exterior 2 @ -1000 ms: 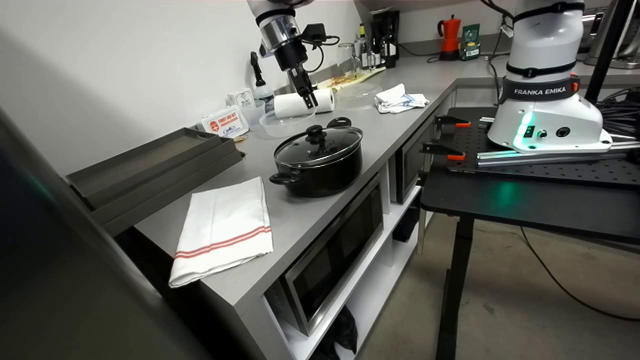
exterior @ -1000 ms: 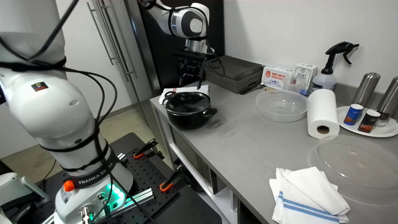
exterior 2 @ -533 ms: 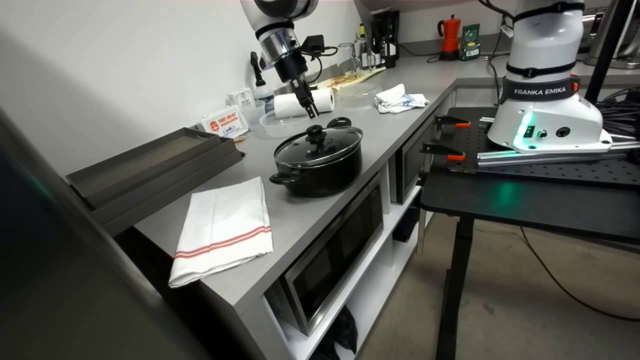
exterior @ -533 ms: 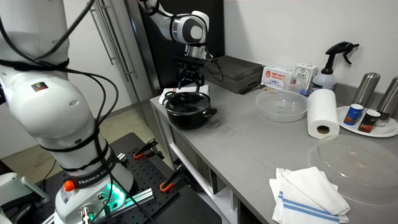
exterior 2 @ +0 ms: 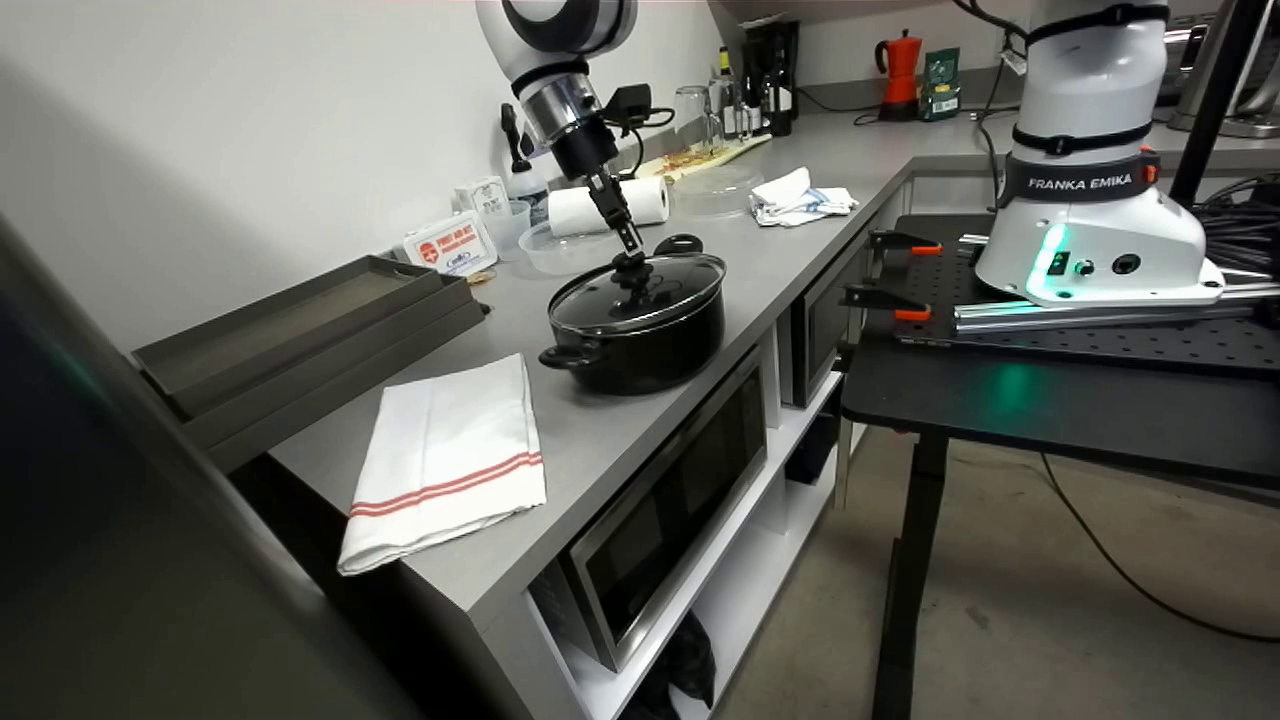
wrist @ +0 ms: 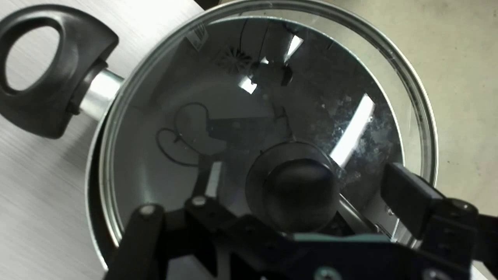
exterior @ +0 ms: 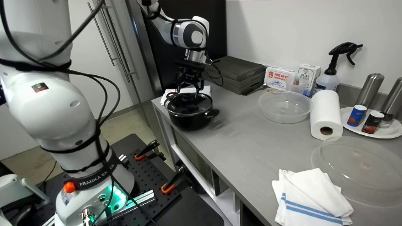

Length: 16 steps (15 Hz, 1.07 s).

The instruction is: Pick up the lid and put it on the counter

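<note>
Lid [wrist: 268, 116] rests centre-frame on the pot [exterior 2: 655, 355]; your gripper [wrist: 303, 177], jaws spread, flanks the knob [wrist: 301, 194], presumably for pinching.

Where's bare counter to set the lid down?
Widest: counter between black pot, clear bowl, paper roll and blue-striped towel. Smaller: between pot and red-striped towel. Crowded: along the wall, with trays, first aid kit and spray bottle.

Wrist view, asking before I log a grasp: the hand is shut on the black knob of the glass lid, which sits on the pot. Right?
Not shut: in the wrist view the hand is open, its fingers apart on either side of the black knob. The glass lid does sit on the pot.
</note>
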Available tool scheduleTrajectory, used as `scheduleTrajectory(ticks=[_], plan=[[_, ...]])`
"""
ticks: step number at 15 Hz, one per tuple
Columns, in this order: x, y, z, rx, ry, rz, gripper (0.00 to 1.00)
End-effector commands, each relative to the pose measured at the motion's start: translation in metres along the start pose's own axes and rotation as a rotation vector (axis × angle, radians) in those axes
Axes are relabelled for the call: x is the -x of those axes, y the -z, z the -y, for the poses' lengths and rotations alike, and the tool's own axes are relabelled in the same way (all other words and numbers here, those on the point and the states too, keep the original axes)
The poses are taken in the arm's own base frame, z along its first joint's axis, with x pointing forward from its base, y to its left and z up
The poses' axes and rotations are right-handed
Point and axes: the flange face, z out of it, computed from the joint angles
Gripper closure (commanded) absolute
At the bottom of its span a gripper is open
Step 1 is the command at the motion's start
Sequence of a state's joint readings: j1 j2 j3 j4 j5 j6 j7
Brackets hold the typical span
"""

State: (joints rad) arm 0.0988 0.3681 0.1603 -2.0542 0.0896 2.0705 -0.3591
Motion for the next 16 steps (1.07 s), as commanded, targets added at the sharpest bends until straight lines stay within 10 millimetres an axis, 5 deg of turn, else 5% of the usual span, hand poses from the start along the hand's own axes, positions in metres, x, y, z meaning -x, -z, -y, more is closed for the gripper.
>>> scheduleTrajectory(ticks=[1,7,8,9,11,16], plan=[[-0.0057,-0.003,0.0045,-0.014,0.034,0.0,0.0],[-0.0075,-0.0065,0.0083,-0.019,0.051,0.007,0.0],[-0.0076,-0.0068,0.0081,-0.02,0.053,0.007,0.05],[-0.0077,-0.0071,0.0079,-0.02,0.055,0.008,0.27],[-0.0077,-0.0075,0.0076,-0.022,0.056,0.009,0.31],[-0.0075,-0.0062,0.0055,-0.023,0.055,0.007,0.68]])
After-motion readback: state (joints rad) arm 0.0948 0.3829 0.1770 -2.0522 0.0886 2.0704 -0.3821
